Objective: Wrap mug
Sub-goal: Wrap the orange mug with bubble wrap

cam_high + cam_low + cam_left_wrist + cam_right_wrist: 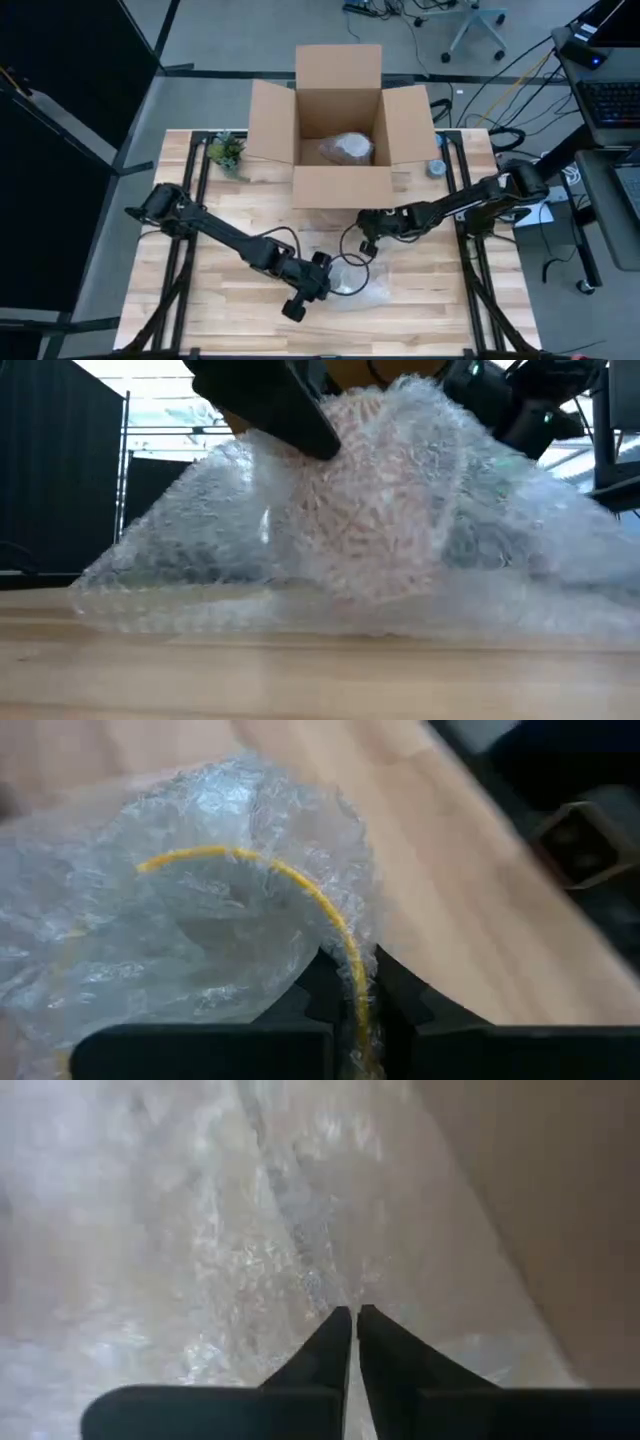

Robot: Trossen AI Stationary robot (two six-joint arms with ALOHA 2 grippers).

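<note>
1. Bubble wrap (400,550) fills the low view, heaped in a clear mound on the wooden table (200,300); a pale, pinkish shape shows through its middle, likely the mug (370,510), fully covered.
2. From above, the bundle (352,280) sits on the near-centre planks, between the two gripper heads.
3. Left gripper (322,268): at the bundle's left edge. Its wrist view shows the fingers (330,985) nearly together, pinching a fold of wrap along with a thin yellow line (300,885) that curves over the plastic.
4. Right gripper (366,240): just behind the bundle, reaching in from the right. Fingers (335,1335) pressed almost together; a thin film of wrap appears caught between the tips.
5. Cardboard box (340,125) stands open at the far edge, flaps spread, another wrapped item (345,148) inside.
6. Small green plant (226,152) left of the box; tape roll (436,167) to its right.
7. No readable writing or labels anywhere.
</note>
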